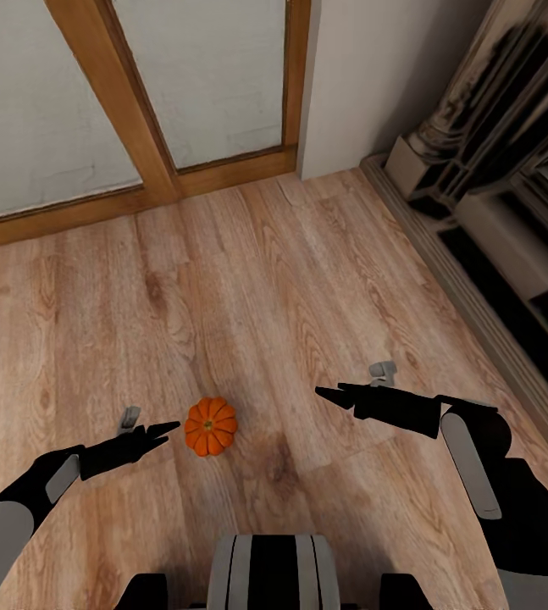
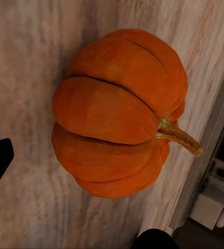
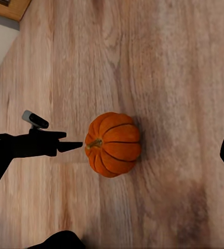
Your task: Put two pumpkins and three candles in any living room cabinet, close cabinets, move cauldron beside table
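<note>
- Left black gripper [image 1: 168,428]: fingertips just left of the pumpkin, apparently not touching it; whether the jaws are apart or together cannot be told.
- Small round ribbed bright-orange pumpkin [image 1: 211,426]: deep lobes, short tan stem [image 2: 178,137]; rests upright on the light wood-plank floor [image 1: 265,280], between the grippers. No legible writing.
- Right black gripper [image 1: 334,395]: well right of the pumpkin; jaw state cannot be told.
</note>
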